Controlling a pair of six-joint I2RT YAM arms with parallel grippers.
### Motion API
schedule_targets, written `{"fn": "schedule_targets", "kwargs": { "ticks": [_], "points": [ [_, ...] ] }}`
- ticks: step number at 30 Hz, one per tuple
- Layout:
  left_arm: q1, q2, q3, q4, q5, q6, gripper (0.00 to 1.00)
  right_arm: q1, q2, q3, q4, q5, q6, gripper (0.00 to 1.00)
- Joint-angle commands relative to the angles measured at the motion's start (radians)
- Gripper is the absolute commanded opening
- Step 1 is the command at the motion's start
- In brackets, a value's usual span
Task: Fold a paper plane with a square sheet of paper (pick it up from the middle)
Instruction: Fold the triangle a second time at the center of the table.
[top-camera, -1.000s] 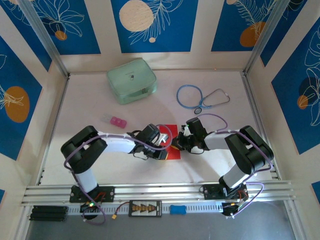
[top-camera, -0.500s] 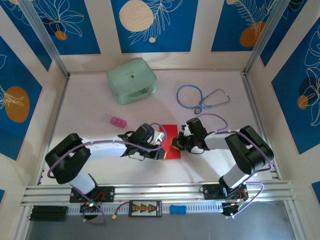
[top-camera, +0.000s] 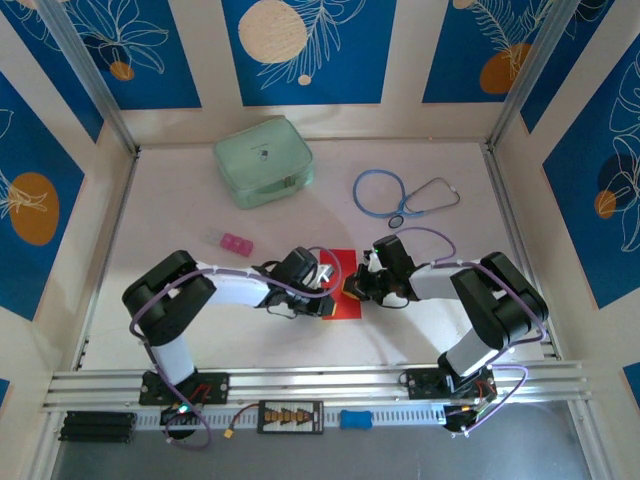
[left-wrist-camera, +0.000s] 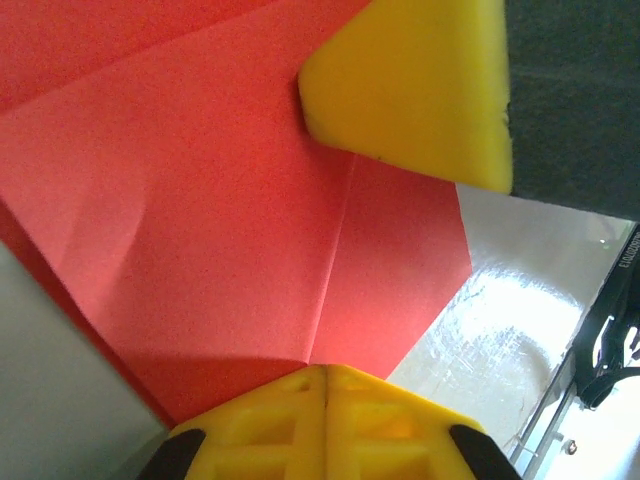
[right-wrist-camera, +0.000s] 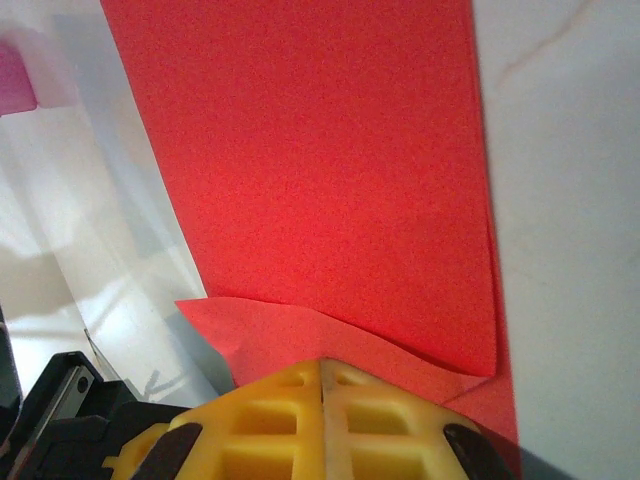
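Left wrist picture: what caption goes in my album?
Shut left pincer at creased red paper, right pincer opposite.

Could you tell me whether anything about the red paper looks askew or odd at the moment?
Only one thing: by the shut right gripper, a folded flap of the square sheet of paper has a wavy edge and bows up instead of lying flat. Nothing looks torn.

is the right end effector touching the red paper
Touching. Right wrist view: the shut right end effector presses its tips onto the square sheet of paper, no gap.
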Motion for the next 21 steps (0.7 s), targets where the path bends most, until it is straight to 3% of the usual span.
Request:
{"fn": "schedule_targets", "kwargs": {
  "ticks": [1, 21],
  "points": [
    [0.012, -0.013, -0.066, -0.012, 0.006, -0.037, 0.0, -0.01, 0.004, -0.043, -0.135, 0.071, -0.014, 0.0],
    [0.012, -0.141, -0.167, -0.009, 0.034, -0.06, 0.0, -0.016, 0.02, -0.027, -0.137, 0.068, -0.026, 0.0]
  ]
}}
